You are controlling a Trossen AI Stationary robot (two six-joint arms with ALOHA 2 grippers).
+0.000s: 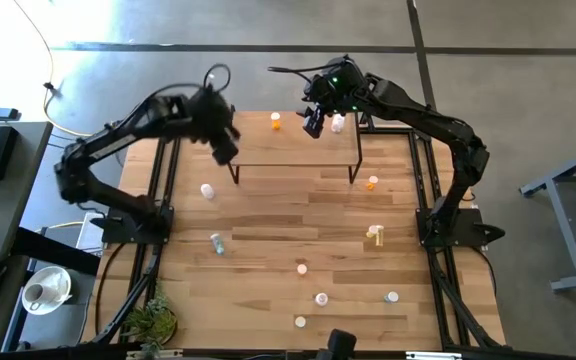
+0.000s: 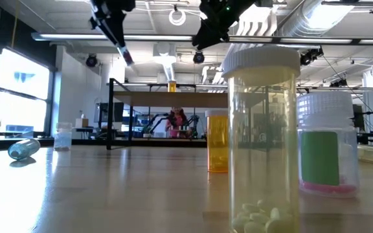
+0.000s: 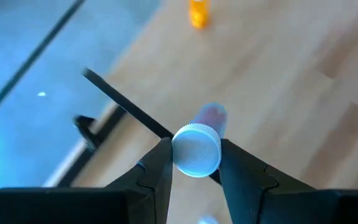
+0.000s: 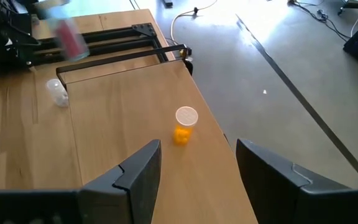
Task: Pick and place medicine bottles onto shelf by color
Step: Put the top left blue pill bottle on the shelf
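My left gripper (image 1: 224, 141) hangs in the air just off the left end of the shelf (image 1: 298, 150), shut on a pinkish medicine bottle (image 3: 211, 116) with a white cap. The shelf is a light wood top on black legs at the table's far side. An orange bottle (image 1: 275, 121) stands on its top, and a whitish bottle (image 1: 338, 123) shows farther right. My right gripper (image 1: 314, 122) hovers open over the shelf's right part, holding nothing. In the right wrist view the orange bottle (image 4: 184, 124) stands beyond the open fingers. My left gripper pinches the pinkish bottle between its two fingers, which sit on opposite sides at the cap end (image 3: 196, 150). The fingers slant downward. The bottle's body (image 2: 127, 55) sticks out past the fingertips, tilted and lifted clear of table and shelf.
Several more bottles are scattered on the wooden table: a clear one (image 1: 207, 190), a blue-grey one lying down (image 1: 217, 242), an orange one (image 1: 372, 182), a yellow one (image 1: 375, 234) and others near the front edge (image 1: 321, 298). A potted plant (image 1: 153, 322) stands at the front left.
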